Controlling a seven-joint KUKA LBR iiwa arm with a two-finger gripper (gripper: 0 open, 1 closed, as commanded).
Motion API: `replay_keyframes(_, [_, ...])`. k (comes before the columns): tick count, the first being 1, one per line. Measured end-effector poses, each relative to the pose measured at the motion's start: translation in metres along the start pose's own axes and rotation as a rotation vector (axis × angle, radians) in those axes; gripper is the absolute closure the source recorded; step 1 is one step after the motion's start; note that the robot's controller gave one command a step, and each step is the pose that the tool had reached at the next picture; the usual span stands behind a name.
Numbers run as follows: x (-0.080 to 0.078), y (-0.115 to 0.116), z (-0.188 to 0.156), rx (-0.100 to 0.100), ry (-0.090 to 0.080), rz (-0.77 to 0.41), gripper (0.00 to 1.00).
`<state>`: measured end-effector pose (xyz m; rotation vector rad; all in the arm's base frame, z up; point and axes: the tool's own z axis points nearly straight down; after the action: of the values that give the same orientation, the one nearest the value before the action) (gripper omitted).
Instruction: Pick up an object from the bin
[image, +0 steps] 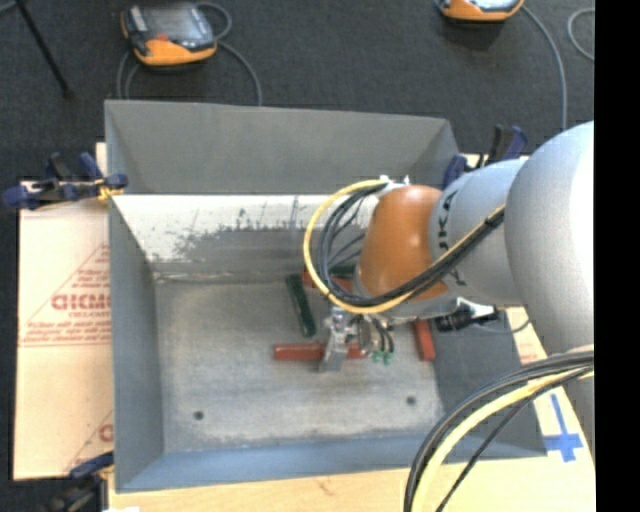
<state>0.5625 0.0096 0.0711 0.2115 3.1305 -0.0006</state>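
Bin: the grey metal bin (130, 330) has a mostly bare floor. 4 small things lie gathered right of its middle.
Arm: the arm (545, 230) reaches in from the right. Its orange cover (400, 245) and looped cables hang over the group and hide the floor beneath them.
Pincer: the pincer (333, 360) sits low at the floor, at the right end of a red bar. Whether it is apart or together, I cannot tell.
Task's thing: the likeliest target is the flat red bar (297, 352). It lies crosswise near the bin's centre, with its left end free and its right end meeting the pincer.
Neighbours: a dark green stick (300, 305) lies tilted just behind the bar, seemingly not touching it. A short red piece (425, 342) lies well to the right. A tiny green bit (380, 356) sits just beside the pincer.
Step in hand: judging by the low pose, it is seating a grip on the bar's end.
Doing it well: close across the bar's narrow width, square to its length. Take only this 1 thing.
Lift: rise straight up, since a hold at the end will probably let the free end droop.
Risk: the bar may swivel or slip out, or the tiny green bit may get pinched along with it.
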Motion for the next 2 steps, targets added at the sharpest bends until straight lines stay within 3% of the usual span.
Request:
replay_keyframes(1, [-0.035, -0.004, -0.028, 0.0, 0.005, -0.021, 1.0])
replay_keyframes(2, [0.017, 0.043, -0.214, -0.002, -0.007, -0.135, 1.0])
